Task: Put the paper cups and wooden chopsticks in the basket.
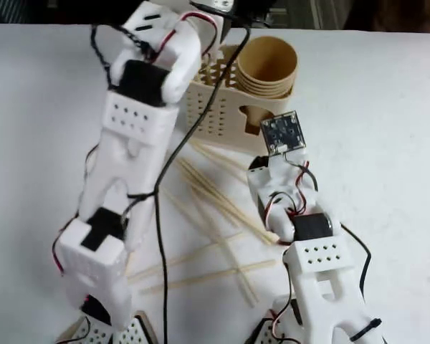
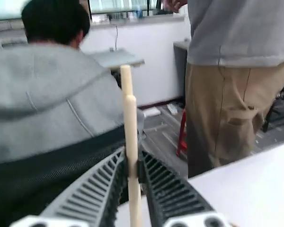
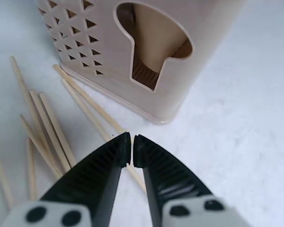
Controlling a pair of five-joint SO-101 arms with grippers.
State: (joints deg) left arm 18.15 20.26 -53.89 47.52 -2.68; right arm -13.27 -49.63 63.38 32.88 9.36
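Left gripper [image 2: 132, 163] clamped two wooden chopsticks [image 2: 128, 109] between its ribbed fingers, the sticks standing nearly upright at centre frame in the left wrist view, their top ends well clear of the fingertips. Right gripper [image 3: 131, 142] had its black fingers pressed together w/ nothing between them, tips low over the table [image 3: 246, 142] at centre frame in the right wrist view, above one of the loose chopsticks [image 3: 47, 127]; whether they touched it could not be told. Those sticks lay scattered on the white surface from the tips toward the left edge of that frame, a few running up to the foot of the basket [image 3: 213, 52]. The beige basket stood upright just beyond the tips, upper centre, w/ a keyhole-shaped cut-out [image 3: 154, 47] in its near end wall and a cup visible through it. In the high view the paper cups [image 1: 267, 68] sat nested as one stack inside the basket's right end, top centre of frame. The left arm [image 1: 129, 150] stretched from lower left up to the top edge, over the basket's left part; the right arm [image 1: 322, 272] rose from lower right, its wrist just below the basket. More chopsticks lay crisscrossed btwn the two arms at mid-frame.
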